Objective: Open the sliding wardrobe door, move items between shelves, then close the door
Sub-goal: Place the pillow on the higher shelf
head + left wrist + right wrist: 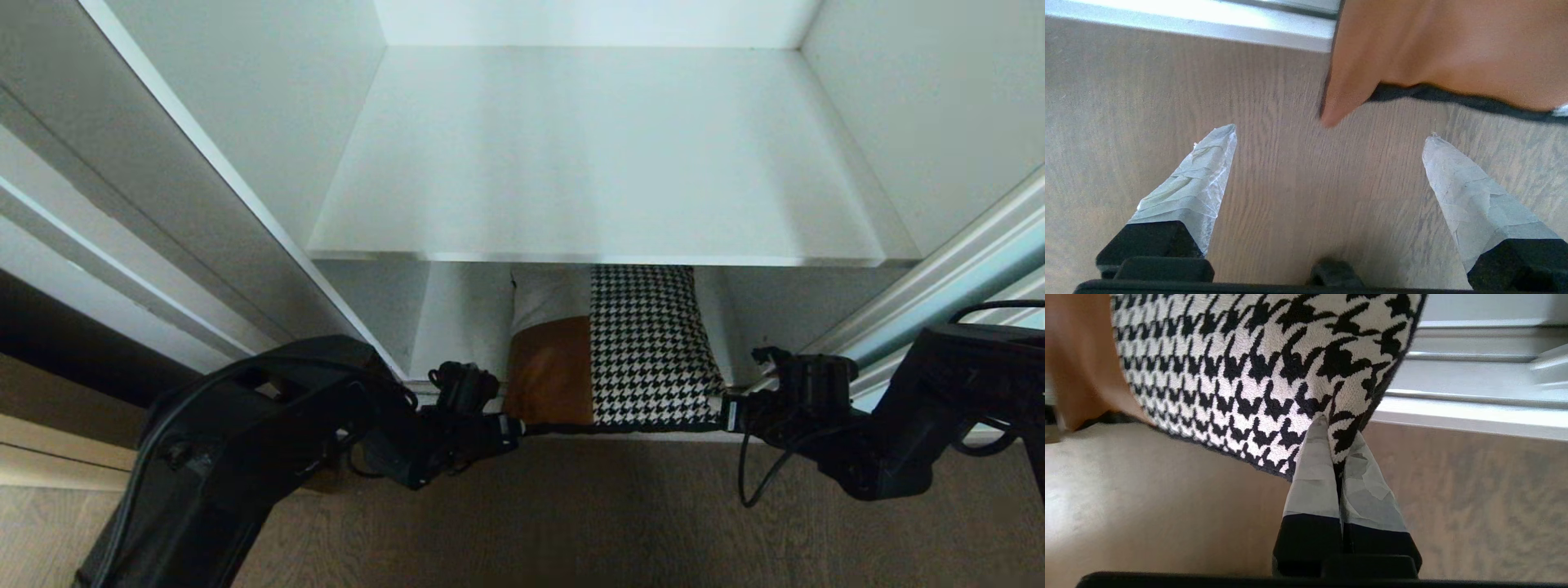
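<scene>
The cushion [612,351], tan leather on the left and houndstooth on the right, lies on the lowest shelf [457,327] under a bare white shelf [604,163]. Its front edge hangs out over the wood floor. My right gripper [727,412] is at the cushion's front right corner. In the right wrist view that gripper [1339,430] is shut on the houndstooth corner [1274,367]. My left gripper [510,426] sits at the front left corner. The left wrist view shows this gripper [1331,132] open wide, with the leather corner [1412,53] just ahead of the fingertips [1224,139] and nothing between them. The sliding wardrobe door [947,278] stands slid aside at the right.
Grey wardrobe panels [122,188] run along the left side. A silver floor track [1474,355] lies along the wardrobe's front. Wood floor [612,523] spreads in front of the wardrobe beneath both arms.
</scene>
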